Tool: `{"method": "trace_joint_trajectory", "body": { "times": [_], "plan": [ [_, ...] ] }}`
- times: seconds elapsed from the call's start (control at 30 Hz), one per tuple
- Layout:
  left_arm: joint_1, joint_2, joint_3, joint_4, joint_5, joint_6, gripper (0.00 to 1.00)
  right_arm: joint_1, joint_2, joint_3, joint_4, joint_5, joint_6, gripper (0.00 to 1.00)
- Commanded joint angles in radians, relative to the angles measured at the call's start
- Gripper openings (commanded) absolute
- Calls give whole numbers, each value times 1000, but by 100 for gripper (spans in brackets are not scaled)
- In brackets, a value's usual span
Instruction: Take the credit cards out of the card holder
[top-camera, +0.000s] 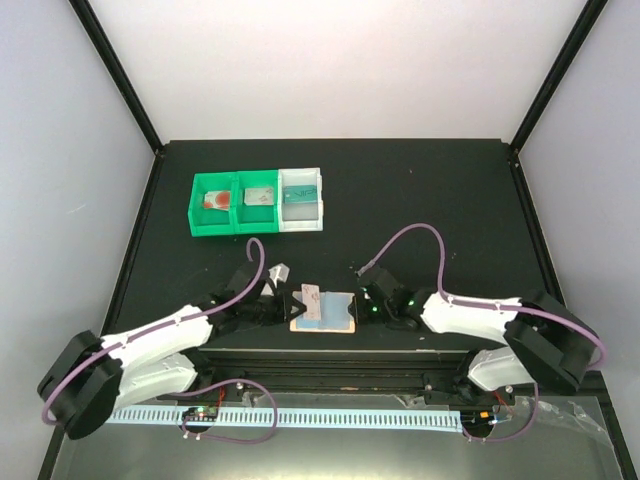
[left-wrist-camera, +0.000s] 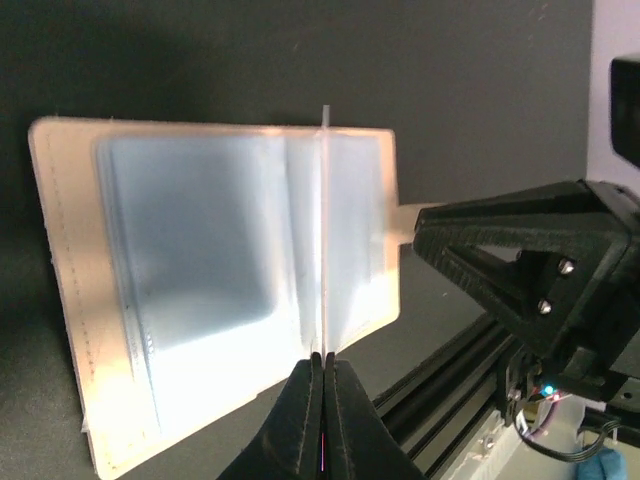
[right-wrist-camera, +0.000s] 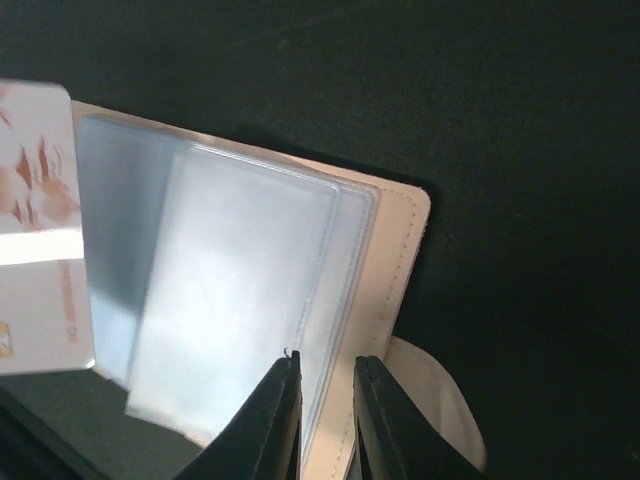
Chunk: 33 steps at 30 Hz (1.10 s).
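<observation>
**Left arm holding 1 card above the open holder**

The holder (top-camera: 335, 314) is lying open on the tabletop (top-camera: 420, 200) at the near edge, between the 2 arms, with its clear pockets facing up. The left end effector (left-wrist-camera: 323, 362) is clamping shut on a card (right-wrist-camera: 35, 230), white with a red-pink print. It is holding the card on edge over the left half of the holder. In the left wrist view the card is showing only as a thin line running away from the fingertips.

The right end effector (right-wrist-camera: 327, 365) is sitting at the holder's right edge. Its jaws are standing narrowly apart with nothing in the gap.

At the far left, 3 bins (top-camera: 215, 228) are each holding a card (top-camera: 258, 195).

The step in hand looks like the withdrawal of this card, which seems free of the pockets or nearly so. The next move is calling for a handover between the arms. The right arm should be taking the card from the left gripper. The visible pockets look empty, though glare is making that uncertain.
</observation>
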Motion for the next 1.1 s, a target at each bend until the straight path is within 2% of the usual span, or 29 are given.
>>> {"method": "trace_joint_trajectory", "body": {
  "times": [0.0, 0.23, 0.37, 0.53, 0.73, 0.87, 1.07],
  "plan": [
    [12, -108, 78, -161, -62, 58, 2, -1, -111, 27, -56, 45, -81, 16],
    [18, -150, 207, -296, 12, 181, 2, -1, -311, 122, -162, 34, -251, 23],
    [17, -171, 245, -346, 63, 262, 1, -3, -398, 170, -216, -43, -355, 29],
    [19, -235, 247, -321, 231, 334, 1, -2, -453, 249, -322, -199, -442, 34],
    [16, -250, 216, -251, 472, 378, 2, -3, -431, 326, -391, -349, -486, 44],
    [11, -233, 221, -241, 545, 397, 2, -3, -387, 368, -404, -367, -502, 45],
    [-2, -257, 207, -230, 565, 413, 2, -6, -300, 418, -429, -450, -534, 44]
  ]
}}
